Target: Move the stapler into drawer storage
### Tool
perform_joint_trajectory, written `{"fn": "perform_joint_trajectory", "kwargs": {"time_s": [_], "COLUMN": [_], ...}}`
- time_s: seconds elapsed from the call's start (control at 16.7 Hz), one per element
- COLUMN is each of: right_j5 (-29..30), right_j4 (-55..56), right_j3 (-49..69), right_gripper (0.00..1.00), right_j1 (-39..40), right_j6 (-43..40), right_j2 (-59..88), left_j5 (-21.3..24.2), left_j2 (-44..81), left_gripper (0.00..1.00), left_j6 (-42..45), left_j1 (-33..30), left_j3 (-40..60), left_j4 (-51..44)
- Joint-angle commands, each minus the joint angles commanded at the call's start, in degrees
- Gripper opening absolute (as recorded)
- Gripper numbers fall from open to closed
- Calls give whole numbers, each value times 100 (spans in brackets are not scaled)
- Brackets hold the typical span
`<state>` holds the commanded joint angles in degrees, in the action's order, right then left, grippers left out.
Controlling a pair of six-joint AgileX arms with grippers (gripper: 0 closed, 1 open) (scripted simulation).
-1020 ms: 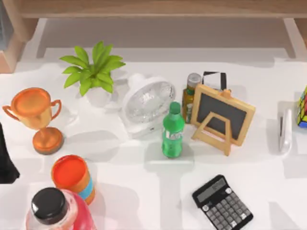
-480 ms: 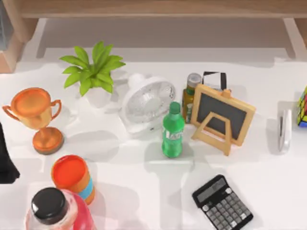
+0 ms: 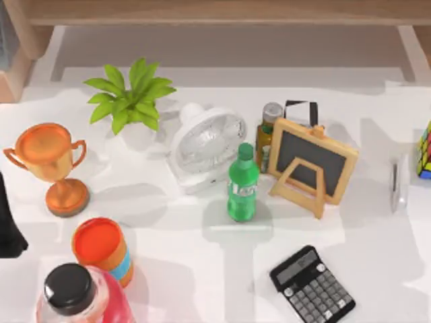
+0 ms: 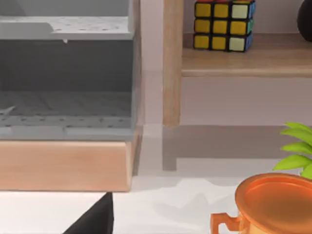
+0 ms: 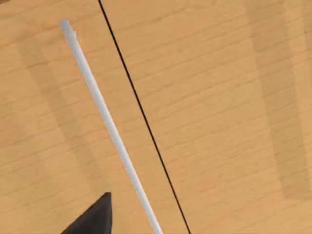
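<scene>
No text can be read: the green bottle's (image 3: pixel 242 183) label and the calculator's (image 3: pixel 312 284) keys carry marks too small to make out.

Stapler (image 3: pixel 400 183) smooth white plastic; table (image 3: pixel 202 269) glossy white; easel frame (image 3: pixel 311 168) matt wood.

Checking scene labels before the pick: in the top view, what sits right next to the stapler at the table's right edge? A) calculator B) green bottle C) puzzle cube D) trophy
C: the stapler lies near the right edge with the multicoloured puzzle cube just beside it; the calculator, trophy and green bottle stand farther off.
</scene>
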<state>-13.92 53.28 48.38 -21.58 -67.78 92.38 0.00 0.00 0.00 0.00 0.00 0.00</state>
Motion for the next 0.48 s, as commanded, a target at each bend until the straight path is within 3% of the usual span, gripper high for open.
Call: {"fn": "perform_joint_trajectory", "kwargs": {"time_s": [0.48], "right_j5": [-874], "right_j4": [1459], "right_j3": [1321], "right_gripper": [100], "right_j1": [-440], "right_j6": [-1900], "right_j2": [3361], "left_j5": [0], "left_j2": [0], "left_gripper": [100], "left_j6": [0], "left_j1": [0], "left_j3": [0], "left_j4": [0]}}
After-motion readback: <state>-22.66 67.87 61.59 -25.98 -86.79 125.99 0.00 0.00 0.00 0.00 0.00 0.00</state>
